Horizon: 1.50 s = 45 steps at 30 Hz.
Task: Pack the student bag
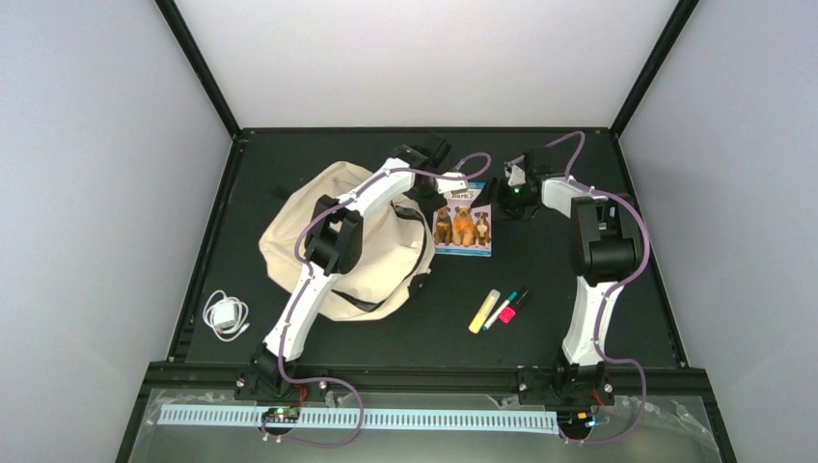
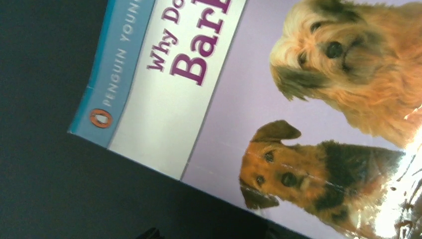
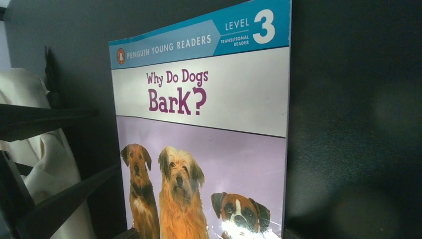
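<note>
Both arm bases sat bolted at the worktop's near edge. Just beyond them, a white charger [image 1: 225, 314] with its coiled cable lay by the left edge, and three markers [image 1: 499, 310] lay right of centre. The student bag [image 1: 289, 241] lay slumped left of centre. The left arm stretched diagonally over it, putting the left gripper [image 1: 455, 185] at the far edge of a dog book [image 1: 463, 230] just beside the bag. The right arm rose, folded at the elbow and reached leftward, with the right gripper [image 1: 500, 196] at the book's far right corner. The right claw stood open and the left about half open; whether the left gripped anything could not be told.
</note>
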Tool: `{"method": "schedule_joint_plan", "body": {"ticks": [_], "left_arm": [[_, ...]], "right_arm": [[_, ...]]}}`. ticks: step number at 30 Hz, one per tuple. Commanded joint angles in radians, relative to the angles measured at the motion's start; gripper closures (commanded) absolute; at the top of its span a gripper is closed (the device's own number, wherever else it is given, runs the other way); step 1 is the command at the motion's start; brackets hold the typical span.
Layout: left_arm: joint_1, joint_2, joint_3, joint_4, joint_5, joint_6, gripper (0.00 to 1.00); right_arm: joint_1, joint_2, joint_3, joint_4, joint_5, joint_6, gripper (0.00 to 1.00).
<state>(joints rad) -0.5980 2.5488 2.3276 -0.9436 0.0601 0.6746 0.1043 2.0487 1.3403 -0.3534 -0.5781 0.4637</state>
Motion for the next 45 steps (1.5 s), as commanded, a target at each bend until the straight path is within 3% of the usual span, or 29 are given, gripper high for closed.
{"method": "schedule_joint_plan", "body": {"ticks": [1, 8, 19, 26, 31, 33, 35, 39, 43, 45], "left_arm": [[-0.007, 0.055, 0.015, 0.006, -0.021, 0.010, 0.44], [-0.004, 0.077, 0.013, 0.001, 0.065, -0.025, 0.44], [0.006, 0.069, 0.008, 0.012, 0.131, -0.053, 0.45], [0.028, 0.044, 0.006, 0.015, 0.137, -0.063, 0.45], [0.044, -0.010, 0.008, 0.027, 0.141, -0.069, 0.45], [0.049, -0.045, 0.014, 0.029, 0.140, -0.069, 0.44], [0.052, -0.093, 0.029, 0.025, 0.140, -0.067, 0.40], [0.054, -0.244, 0.057, -0.004, 0.139, -0.069, 0.16], [0.055, -0.447, -0.007, -0.072, 0.145, -0.063, 0.03], [0.052, -0.576, -0.096, -0.103, 0.149, -0.075, 0.01]], "right_arm": [[0.009, 0.027, -0.023, 0.042, -0.028, 0.032, 0.22], [0.011, 0.027, -0.069, 0.193, -0.124, 0.135, 0.24], [0.050, 0.038, -0.082, 0.383, -0.220, 0.275, 0.43], [0.050, 0.029, -0.072, 0.367, -0.225, 0.266, 0.77], [0.050, -0.005, -0.082, 0.362, -0.231, 0.263, 0.97], [0.048, -0.021, -0.076, 0.340, -0.230, 0.245, 0.99], [0.048, -0.041, -0.073, 0.314, -0.223, 0.219, 0.99], [0.042, -0.087, -0.076, 0.270, -0.202, 0.175, 0.99], [0.031, -0.153, -0.081, 0.202, -0.168, 0.117, 0.99], [0.023, -0.200, -0.079, 0.147, -0.137, 0.078, 0.99]]}}
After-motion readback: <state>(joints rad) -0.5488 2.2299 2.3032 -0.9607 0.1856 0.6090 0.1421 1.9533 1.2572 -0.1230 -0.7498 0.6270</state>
